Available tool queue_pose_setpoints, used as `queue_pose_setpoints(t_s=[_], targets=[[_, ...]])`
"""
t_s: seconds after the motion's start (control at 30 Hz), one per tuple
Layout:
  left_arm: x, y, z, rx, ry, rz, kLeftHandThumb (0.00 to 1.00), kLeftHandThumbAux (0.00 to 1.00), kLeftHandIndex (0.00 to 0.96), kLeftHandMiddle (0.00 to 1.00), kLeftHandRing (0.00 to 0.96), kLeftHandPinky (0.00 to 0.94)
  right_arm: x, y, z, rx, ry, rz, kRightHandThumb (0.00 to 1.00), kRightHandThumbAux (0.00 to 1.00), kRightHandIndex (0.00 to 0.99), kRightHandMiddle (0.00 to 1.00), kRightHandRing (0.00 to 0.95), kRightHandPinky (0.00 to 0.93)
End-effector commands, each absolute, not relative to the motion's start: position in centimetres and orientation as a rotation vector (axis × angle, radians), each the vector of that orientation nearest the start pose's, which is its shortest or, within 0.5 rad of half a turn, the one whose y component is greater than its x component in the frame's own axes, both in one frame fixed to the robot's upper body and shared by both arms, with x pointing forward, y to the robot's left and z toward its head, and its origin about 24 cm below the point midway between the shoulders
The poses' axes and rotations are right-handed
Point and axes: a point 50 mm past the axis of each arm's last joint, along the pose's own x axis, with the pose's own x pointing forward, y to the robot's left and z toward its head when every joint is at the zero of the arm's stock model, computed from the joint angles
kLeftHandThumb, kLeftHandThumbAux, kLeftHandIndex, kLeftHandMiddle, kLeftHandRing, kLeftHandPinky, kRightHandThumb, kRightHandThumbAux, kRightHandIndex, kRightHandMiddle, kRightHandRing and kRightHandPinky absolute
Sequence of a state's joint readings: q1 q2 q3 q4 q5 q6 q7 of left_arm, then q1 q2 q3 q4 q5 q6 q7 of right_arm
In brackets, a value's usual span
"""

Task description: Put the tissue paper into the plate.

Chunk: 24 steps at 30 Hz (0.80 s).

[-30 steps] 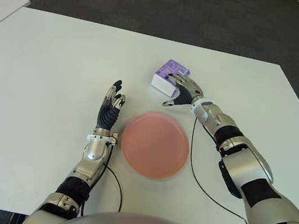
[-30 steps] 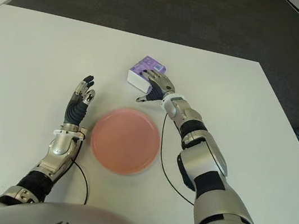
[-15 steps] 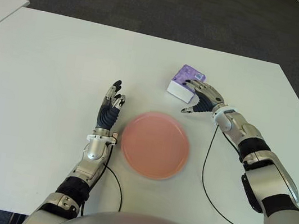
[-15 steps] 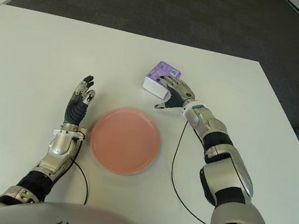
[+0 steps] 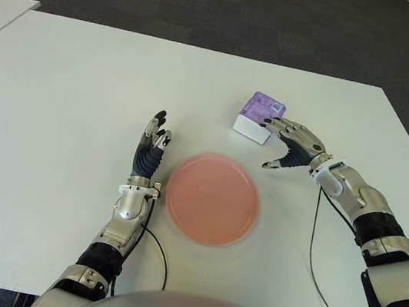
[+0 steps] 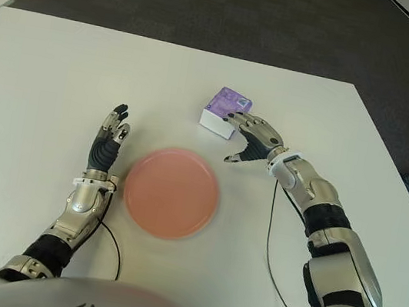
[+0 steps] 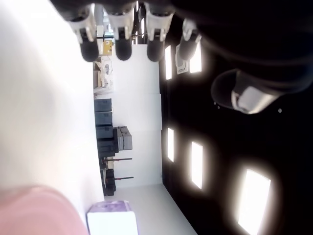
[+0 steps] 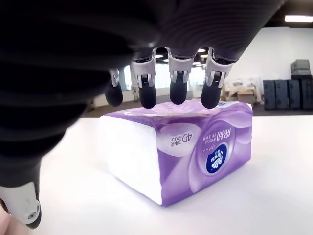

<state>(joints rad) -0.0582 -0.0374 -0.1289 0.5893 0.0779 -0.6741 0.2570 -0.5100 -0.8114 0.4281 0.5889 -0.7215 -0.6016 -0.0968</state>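
The left hand (image 5: pixel 150 147) shows just left of the plate (image 5: pixel 212 198), fingers straight and spread, holding nothing; it has not shifted over the last second. The plate sits where it was, bare, in the middle of the worktop (image 5: pixel 66 93). The change is on the right. The tissue pack (image 5: pixel 259 117) has slid to the right across the worktop, away from the plate's far rim, and now lies beyond and to the right of the plate, well apart from it. The right hand (image 5: pixel 292 142) has swung out with it, and its fingers (image 8: pixel 177 90) are now open and arched over the pack's near edge, not closed on it. So the pack is not yet gripped, and the grasp, lift and carry are probably all still to come.
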Motion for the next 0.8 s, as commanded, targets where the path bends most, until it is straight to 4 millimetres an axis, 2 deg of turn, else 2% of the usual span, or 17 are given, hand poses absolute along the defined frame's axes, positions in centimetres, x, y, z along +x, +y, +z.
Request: queue_pose_setpoints(t_s=[0.03,0.23,0.37,0.8], targets=[[16.8,13.4,-7.9,0.115,0.2,0.065,0.0,0.381,0.0,0.0,0.0,0.0,28.8,-23.2,9.3,-1.521,-0.358,0.629,0.004,0.645,0.016,0.058,0.009,0.0],[16.8,13.4,-7.8,0.11,0.195,0.057,0.0,0.381,0.0,0.0,0.0,0.0,27.0,-22.9,9.8,-1.529,-0.366,0.672,0.0,0.698,0.019,0.041,0.0,0.0],[16.8,13.5,-7.9,0.097,0.205,0.053,0.0,0.378,0.0,0.0,0.0,0.0,24.8,-22.8,9.4,-1.513,-0.379,0.731,0.0,0.711,0.016,0.038,0.0,0.0],[16.8,13.5,-8.0,0.094,0.209,0.044,0.0,0.363,0.0,0.0,0.0,0.0,22.3,-23.2,10.0,-1.513,-0.44,0.762,0.004,0.737,0.018,0.051,0.007,0.007]])
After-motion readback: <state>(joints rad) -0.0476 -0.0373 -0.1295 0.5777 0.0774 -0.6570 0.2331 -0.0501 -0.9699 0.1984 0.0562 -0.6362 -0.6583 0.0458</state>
